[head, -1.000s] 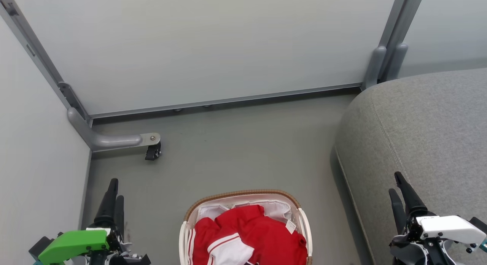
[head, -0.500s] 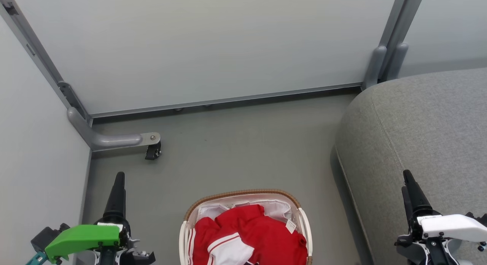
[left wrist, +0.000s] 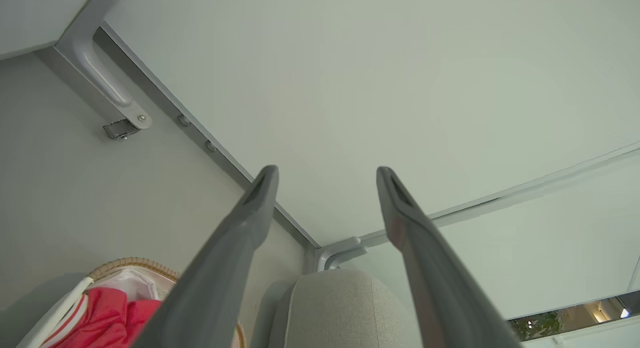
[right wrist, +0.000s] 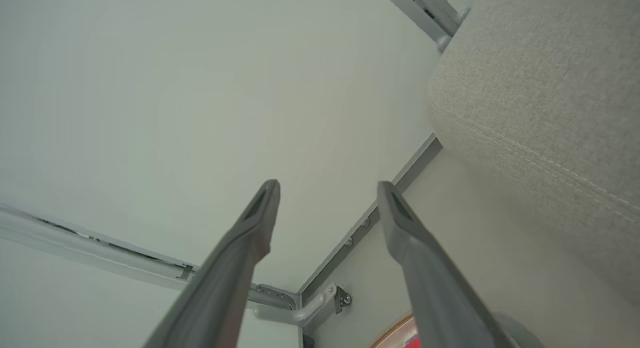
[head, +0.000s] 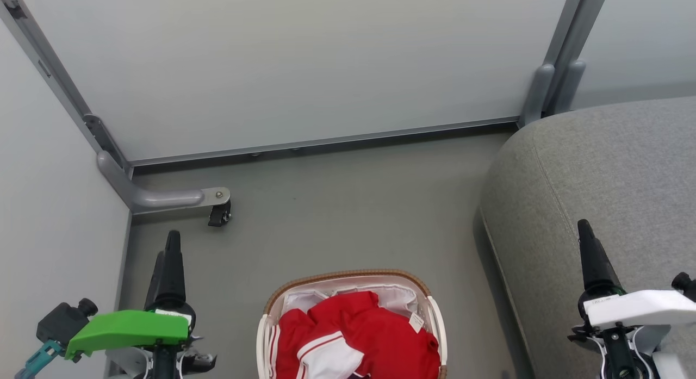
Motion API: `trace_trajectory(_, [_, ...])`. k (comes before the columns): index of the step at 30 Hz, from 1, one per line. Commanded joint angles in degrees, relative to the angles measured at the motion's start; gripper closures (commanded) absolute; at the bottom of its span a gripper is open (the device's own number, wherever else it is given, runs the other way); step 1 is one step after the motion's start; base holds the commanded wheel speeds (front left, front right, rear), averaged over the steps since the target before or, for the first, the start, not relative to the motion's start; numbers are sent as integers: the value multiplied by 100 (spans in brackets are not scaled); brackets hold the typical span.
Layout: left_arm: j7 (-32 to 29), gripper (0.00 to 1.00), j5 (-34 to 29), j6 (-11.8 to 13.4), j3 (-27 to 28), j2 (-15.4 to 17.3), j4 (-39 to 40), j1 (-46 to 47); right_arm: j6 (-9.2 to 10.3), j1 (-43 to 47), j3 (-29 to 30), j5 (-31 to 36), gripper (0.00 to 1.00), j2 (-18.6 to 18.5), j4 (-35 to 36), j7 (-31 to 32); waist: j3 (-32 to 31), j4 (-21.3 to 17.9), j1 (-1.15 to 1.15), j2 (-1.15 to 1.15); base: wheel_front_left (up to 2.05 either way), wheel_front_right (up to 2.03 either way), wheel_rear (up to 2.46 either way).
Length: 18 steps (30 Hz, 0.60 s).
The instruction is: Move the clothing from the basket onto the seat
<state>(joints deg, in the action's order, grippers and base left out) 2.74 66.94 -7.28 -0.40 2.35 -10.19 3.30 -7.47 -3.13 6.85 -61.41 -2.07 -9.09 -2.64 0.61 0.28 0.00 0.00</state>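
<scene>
The red clothing [head: 375,335] with white trim lies heaped in the basket [head: 348,274], a white oval with a brown woven rim, at the bottom middle of the head view. The grey seat [head: 614,172] rises on the right. My left gripper [head: 166,246] hangs over the floor left of the basket, open and holding nothing, as the left wrist view [left wrist: 326,171] confirms. My right gripper [head: 584,227] hovers over the seat's near corner, and it is open and bare in the right wrist view [right wrist: 327,184]. The clothing [left wrist: 107,318] and seat [left wrist: 340,308] lie to the right of the left fingers.
Pale partition panels [head: 304,63] wall in the back and left. A grey frame foot with a black caster [head: 218,215] juts onto the grey floor [head: 348,210] at left. The seat's side [right wrist: 540,88] stands close to the basket's right.
Both grippers have risen a little, up the head view, and turned about their wrists. The clothing and basket have stayed put.
</scene>
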Motion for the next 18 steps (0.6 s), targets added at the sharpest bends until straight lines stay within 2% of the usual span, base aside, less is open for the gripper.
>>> trace_trajectory(1, [66,0,-288,25,-36,34,131,66,-2,-4,-41,425,0,-43,187,-76,5,2,0,0,0,0,0])
trace_trajectory(9, [219,0,-1136,99,-181,39,251,4,-2,78,-169,1520,0,-51,290,-229,15,7,0,0,0,0,0])
trace_trajectory(18, [374,0,-2019,208,-282,44,199,-100,-3,120,-233,2397,0,-58,203,-385,24,11,0,0,0,0,0])
